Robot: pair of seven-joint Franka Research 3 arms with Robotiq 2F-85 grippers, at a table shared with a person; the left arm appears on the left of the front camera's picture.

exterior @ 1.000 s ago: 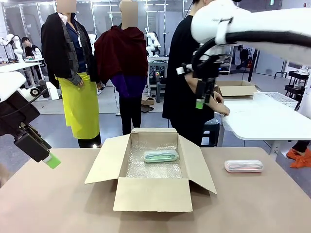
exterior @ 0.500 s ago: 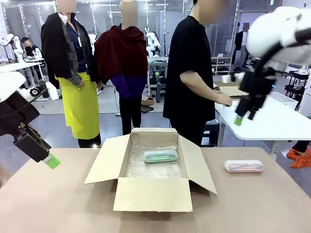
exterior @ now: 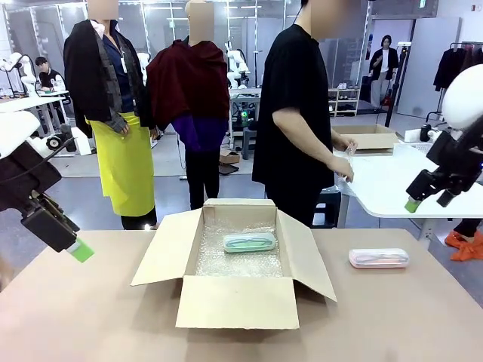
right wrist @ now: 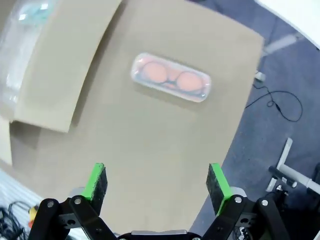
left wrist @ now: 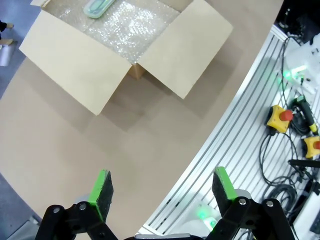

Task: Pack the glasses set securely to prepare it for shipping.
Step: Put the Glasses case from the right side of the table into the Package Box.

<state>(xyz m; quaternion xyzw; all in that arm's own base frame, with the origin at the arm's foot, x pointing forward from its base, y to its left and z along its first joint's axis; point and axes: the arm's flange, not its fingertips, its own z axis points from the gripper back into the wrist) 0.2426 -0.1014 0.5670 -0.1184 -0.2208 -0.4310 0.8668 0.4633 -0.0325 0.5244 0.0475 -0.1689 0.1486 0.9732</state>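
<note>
- Swung away from above the cardboard box (exterior: 234, 302), my right arm now hangs off to the right, right claw (exterior: 419, 201) wide and empty; left claw (exterior: 75, 247) waits wide too
- Box stands open, mint pack (exterior: 249, 242) lying inside on bubble wrap (exterior: 226, 260)
- Pink pack (exterior: 378, 258) lies on the table beside the box, unpacked: next, I judge, I descend squarely over it
- Right wrist view shows its orange lenses; front view doesn't
</note>
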